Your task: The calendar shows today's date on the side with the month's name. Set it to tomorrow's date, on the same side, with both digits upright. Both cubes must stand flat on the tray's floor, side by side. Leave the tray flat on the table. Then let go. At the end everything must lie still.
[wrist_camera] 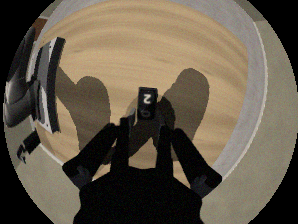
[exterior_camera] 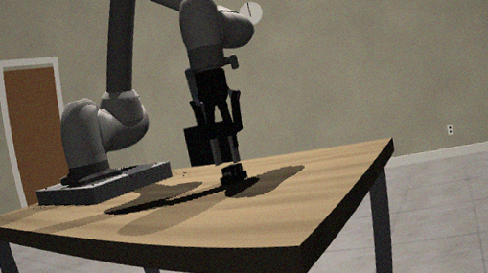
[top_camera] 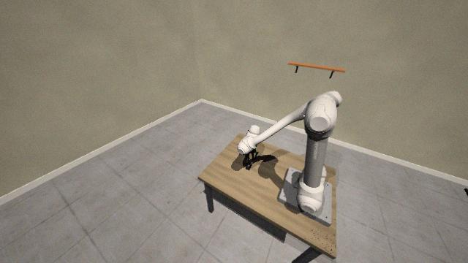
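Note:
The calendar (exterior_camera: pixel 233 174) (wrist_camera: pixel 147 104) is a small dark tray with cubes, standing on the wooden table (exterior_camera: pixel 320 193) (top_camera: pixel 234 183) in the arm's shadow. In the wrist view a white digit shows on its top, but I cannot read the other faces. In the top view it is a tiny dark spot under the hand. My gripper (exterior_camera: pixel 226 159) (wrist_camera: pixel 145 115) (top_camera: pixel 249 164) points straight down just above the calendar. Its fingers stand partly apart with nothing between them and do not touch the calendar.
The arm's base plate (exterior_camera: pixel 103 184) (top_camera: pixel 322 208) sits on the table's other end. A dark block (exterior_camera: pixel 197 145) shows behind the gripper. The table edge (exterior_camera: pixel 348 218) is near on the right. An orange shelf (top_camera: pixel 316 67) hangs on the wall.

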